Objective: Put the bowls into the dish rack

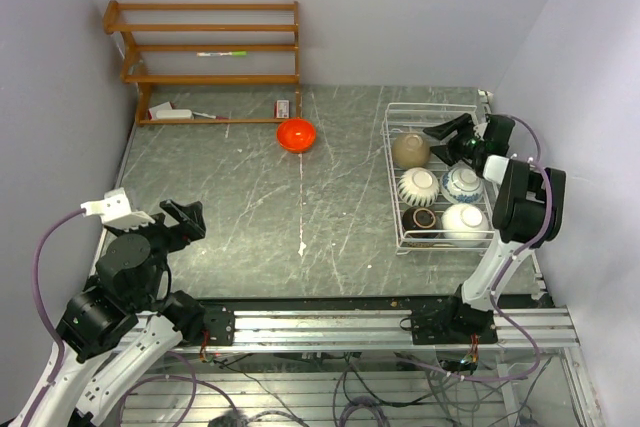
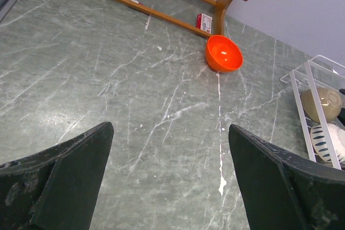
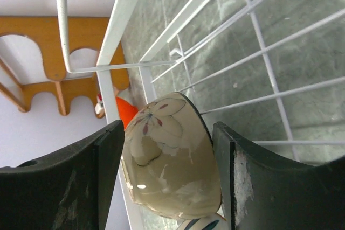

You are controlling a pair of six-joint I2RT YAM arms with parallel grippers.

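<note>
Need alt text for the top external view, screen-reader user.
From above: a white wire dish rack at the right of the table holds five bowls, the right gripper open over its far end by a tan bowl. One orange bowl sits on the table near a wooden shelf; the left gripper hangs open at near left.

The right gripper point(image 3: 167, 129) is holding its dark fingers wide apart. The cream bowl point(image 3: 172, 160), painted with a flower, is lying tilted inside the dish rack point(image 3: 122, 25), framed between them. Behind the cream bowl an orange-red bowl point(image 3: 128, 116) is peeking out, and a wooden shelf point(image 3: 48, 30) is standing farther back.
</note>
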